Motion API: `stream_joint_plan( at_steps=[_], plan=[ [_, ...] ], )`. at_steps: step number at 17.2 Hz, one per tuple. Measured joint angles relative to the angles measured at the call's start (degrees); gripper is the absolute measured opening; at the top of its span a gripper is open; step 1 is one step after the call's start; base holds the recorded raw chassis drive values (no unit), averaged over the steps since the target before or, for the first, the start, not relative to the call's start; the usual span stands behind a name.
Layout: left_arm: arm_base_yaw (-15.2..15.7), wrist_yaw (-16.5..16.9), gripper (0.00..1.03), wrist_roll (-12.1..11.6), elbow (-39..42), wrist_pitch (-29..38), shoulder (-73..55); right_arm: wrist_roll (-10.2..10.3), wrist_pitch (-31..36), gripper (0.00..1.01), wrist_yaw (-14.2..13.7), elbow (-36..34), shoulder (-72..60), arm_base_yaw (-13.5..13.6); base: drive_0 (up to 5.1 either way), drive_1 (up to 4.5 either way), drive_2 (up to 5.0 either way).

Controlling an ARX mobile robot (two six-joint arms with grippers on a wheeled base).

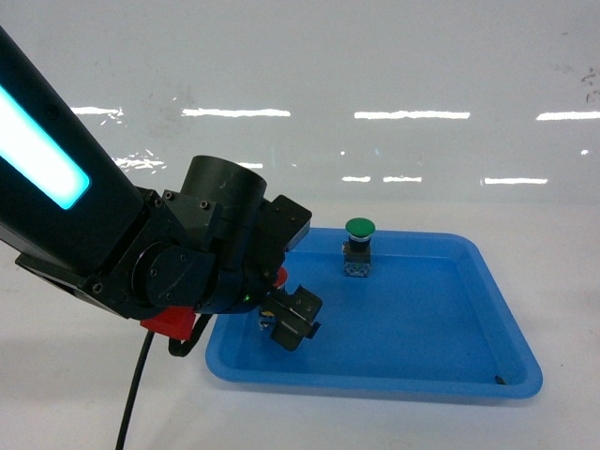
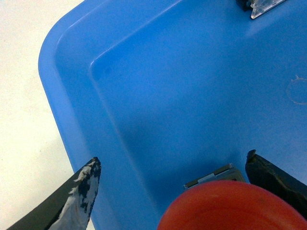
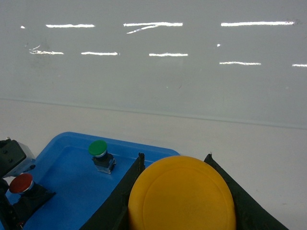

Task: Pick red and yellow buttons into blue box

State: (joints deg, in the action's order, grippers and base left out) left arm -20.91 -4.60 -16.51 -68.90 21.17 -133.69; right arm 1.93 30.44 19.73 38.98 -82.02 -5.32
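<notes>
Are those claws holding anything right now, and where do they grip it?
Left gripper is closing around the red button; right gripper holds the yellow button. Exact grip spots are hidden.

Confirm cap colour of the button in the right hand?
Yellow button; right wrist view shows it best.

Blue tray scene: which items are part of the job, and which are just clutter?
Job:
- red button, between the left gripper fingers over the tray
- yellow button, in the right gripper
- blue box

Clutter:
- green button, standing in the box
</notes>
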Motion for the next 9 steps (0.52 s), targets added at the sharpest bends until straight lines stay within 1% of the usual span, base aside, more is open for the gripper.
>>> stream_joint_plan(
  at_steps=[1, 3, 4, 5, 6, 7, 9],
  plan=[
    [0.0, 0.0, 0.85, -0.07, 0.02, -0.09, 0.0, 0.0, 0.0, 0.32, 0.0, 0.0, 0.0, 0.0, 0.0, 0.0, 0.0],
    [0.0, 0.0, 0.63, -0.07, 0.02, -0.11, 0.0, 0.0, 0.0, 0.32, 0.0, 0.0, 0.0, 0.0, 0.0, 0.0, 0.0],
    [0.0, 0.0, 0.49, -0.07, 0.02, -0.11, 0.0, 0.0, 0.0, 0.32, 0.0, 0.0, 0.0, 0.0, 0.0, 0.0, 0.0],
    [0.0, 0.0, 0.38, -0.04, 0.02, -0.09, 0.0, 0.0, 0.0, 0.32, 0.0, 0.0, 0.0, 0.0, 0.0, 0.0, 0.0],
    [0.0, 0.09, 0.31, -0.02, 0.02, -0.04, 0.0, 0.0, 0.0, 0.32, 0.0, 0.0, 0.0, 0.0, 0.0, 0.0, 0.0],
    [-0.04, 0.09, 0.28, -0.04, 0.0, -0.02, 0.0, 0.0, 0.0, 0.32, 0.0, 0.0, 0.0, 0.0, 0.0, 0.0, 0.0],
    [-0.04, 0.09, 0.28, -0.04, 0.0, -0.02, 0.0, 0.0, 0.0, 0.32, 0.0, 0.0, 0.0, 0.0, 0.0, 0.0, 0.0]
  ],
)
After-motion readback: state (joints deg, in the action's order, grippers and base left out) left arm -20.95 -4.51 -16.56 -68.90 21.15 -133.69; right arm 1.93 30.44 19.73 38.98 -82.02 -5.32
